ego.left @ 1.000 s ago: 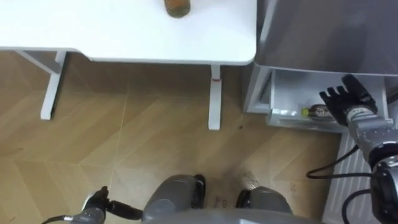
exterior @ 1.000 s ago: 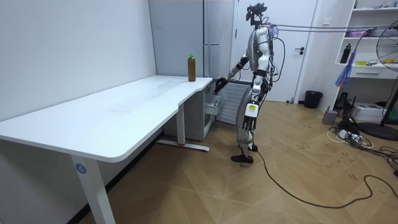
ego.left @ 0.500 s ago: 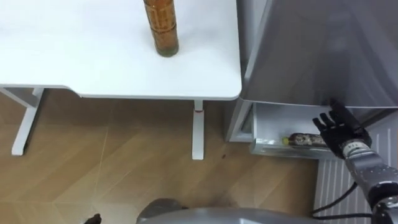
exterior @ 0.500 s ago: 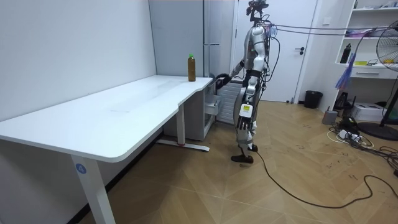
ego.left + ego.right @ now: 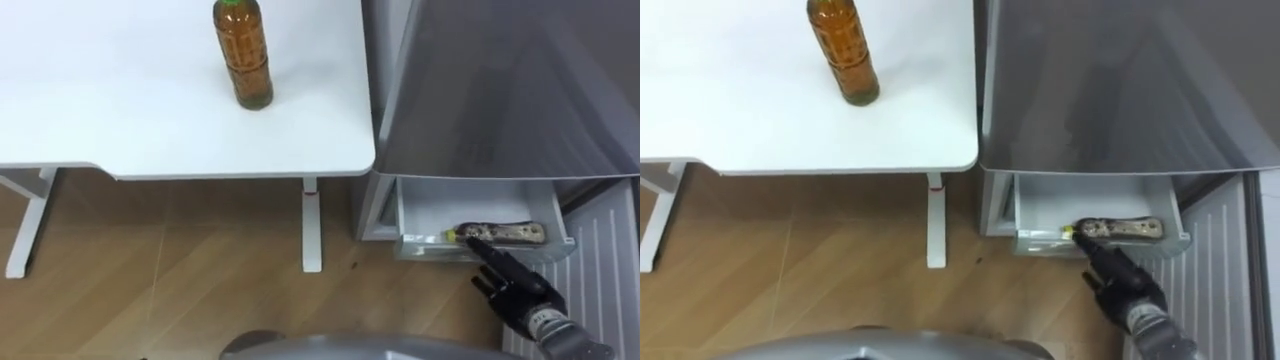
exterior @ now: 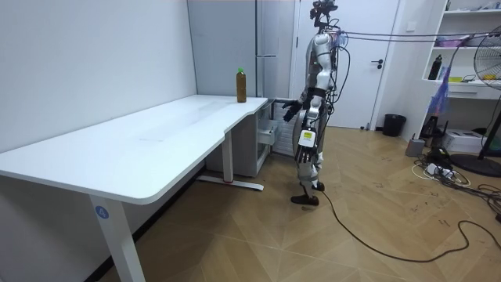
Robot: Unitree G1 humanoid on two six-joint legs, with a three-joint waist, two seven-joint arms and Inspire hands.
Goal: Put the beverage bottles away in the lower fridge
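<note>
Amber green-capped bottle [image 5: 243, 55] stands on table [image 5: 120, 120]; right robot hand [image 5: 515, 290] has fingers spread.

a clear plastic bottle [image 5: 243, 55] of amber-brown drink with a green cap stands upright on the white desk [image 5: 120, 110], near the desk's right edge and close to the grey fridge [image 5: 500, 90]. a second bottle [image 5: 505, 233], dark with a yellowish cap, lies on its side in the fridge's open white lower drawer [image 5: 425, 200], along the front wall, cap pointing left.
</note>
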